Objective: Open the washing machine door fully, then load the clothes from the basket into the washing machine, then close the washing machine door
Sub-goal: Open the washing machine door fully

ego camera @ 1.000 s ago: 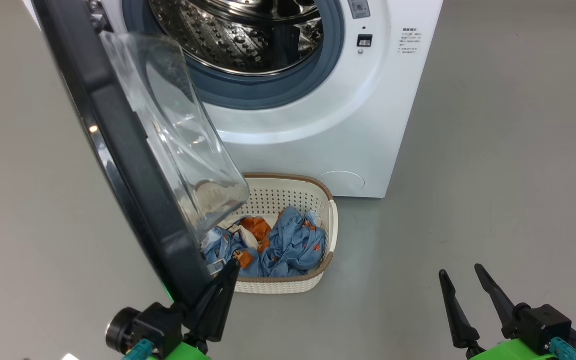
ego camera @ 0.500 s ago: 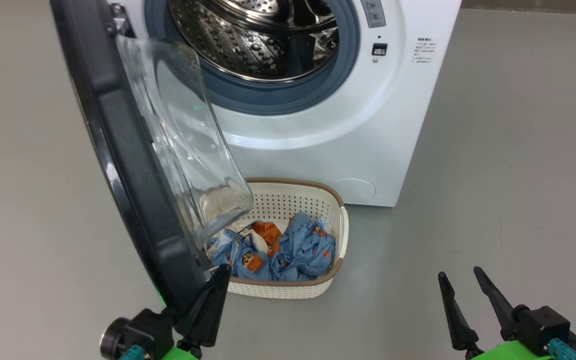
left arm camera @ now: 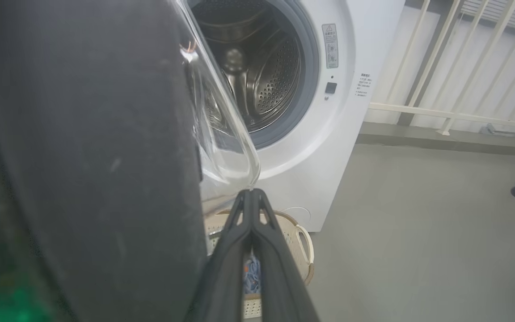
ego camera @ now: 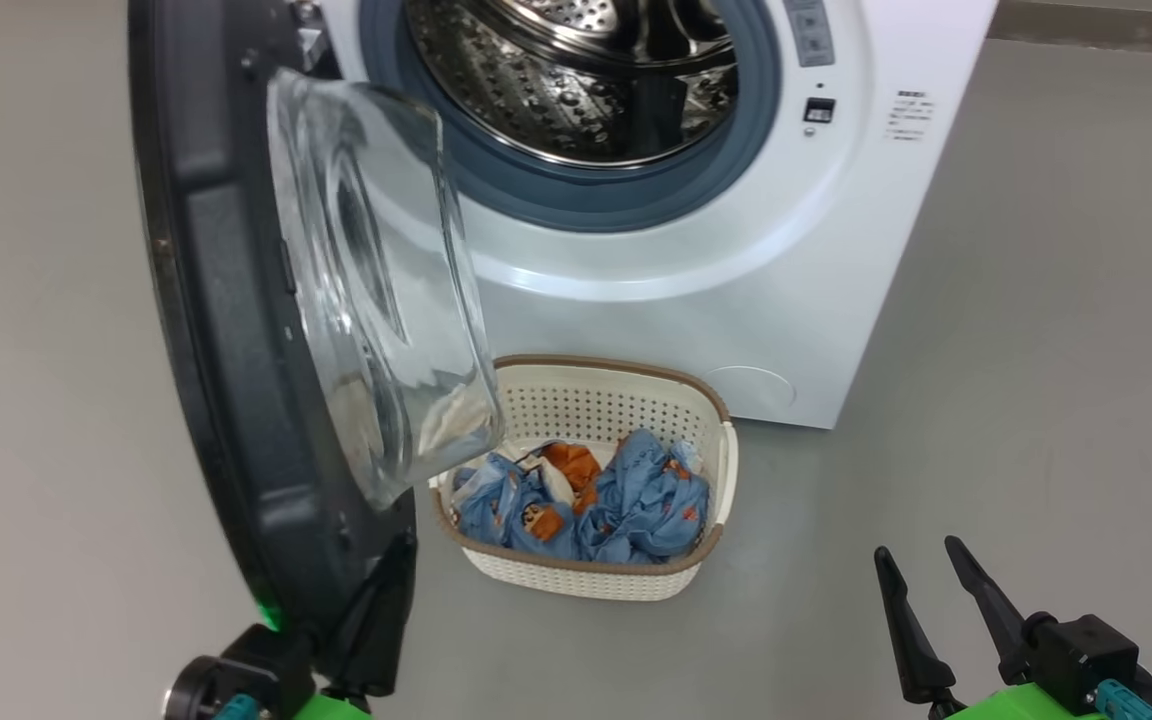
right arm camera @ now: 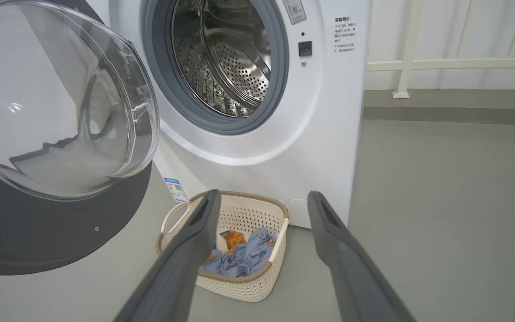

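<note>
Grey floor [ego camera: 1036, 400]; right wrist view adds washing machine [right arm camera: 329, 134] label sticker [right arm camera: 175, 189].

Lit brightly and evenly, diffuse. Noted only a faint soft shadow beneath the cream-white perforated plastic basket [ego camera: 586, 585] on the grey floor [ego camera: 1036, 400]. Found white glare streaks on the clear glass bowl [right arm camera: 61, 103] of the black-rimmed round door [ego camera: 226, 350], glints on the perforated steel drum [ego camera: 576, 90]. Recorded that rim heavily blurred in left wrist view.

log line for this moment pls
washing machine door open | left gripper shut, at door edge | right gripper open, empty | clothes in basket
</note>
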### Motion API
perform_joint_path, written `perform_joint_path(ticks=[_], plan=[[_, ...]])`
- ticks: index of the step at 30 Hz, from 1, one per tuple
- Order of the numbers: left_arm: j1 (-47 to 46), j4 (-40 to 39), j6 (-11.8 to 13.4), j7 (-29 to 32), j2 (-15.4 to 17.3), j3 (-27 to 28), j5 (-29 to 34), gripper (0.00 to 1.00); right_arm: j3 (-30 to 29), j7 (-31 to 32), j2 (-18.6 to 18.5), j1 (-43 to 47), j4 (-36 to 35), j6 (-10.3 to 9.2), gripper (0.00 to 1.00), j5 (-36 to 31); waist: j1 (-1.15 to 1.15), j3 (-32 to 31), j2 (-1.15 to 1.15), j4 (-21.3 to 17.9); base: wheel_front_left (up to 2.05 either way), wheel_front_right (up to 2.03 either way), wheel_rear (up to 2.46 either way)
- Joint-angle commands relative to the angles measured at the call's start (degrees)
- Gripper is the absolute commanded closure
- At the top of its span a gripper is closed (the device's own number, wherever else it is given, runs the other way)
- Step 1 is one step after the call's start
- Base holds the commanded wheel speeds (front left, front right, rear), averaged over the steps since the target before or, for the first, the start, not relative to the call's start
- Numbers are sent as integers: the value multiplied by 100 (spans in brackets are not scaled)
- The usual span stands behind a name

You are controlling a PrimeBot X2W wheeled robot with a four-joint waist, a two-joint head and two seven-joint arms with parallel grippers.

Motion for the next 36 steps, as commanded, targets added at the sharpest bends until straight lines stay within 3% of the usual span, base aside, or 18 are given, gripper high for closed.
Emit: perform_joint_path(ticks=[1,10,13,25,36], plan=[[-116,-108,133,-37,90,387,26,100,165,-68,-22,-72,-122,10,0,38,0,17,0,120,0,0,0],[-82,-152,175,-37,88,787,-39,100,122,-68,-8,-104,-81,10,0,61,0,47,0,469,0,0,0],[-16,-53,174,-37,108,1182,-194,100,142,-68,1,-120,-90,10,0,73,0,72,0,567,0,0,0],[-411,557,209,-37,270,2075,-580,100,242,-68,-34,-236,-117,10,0,64,0,264,0,490,0,0,0],[-855,1022,452,-37,520,2939,-745,100,234,-68,-73,-343,-111,10,0,74,0,432,0,383,0,0,0]])
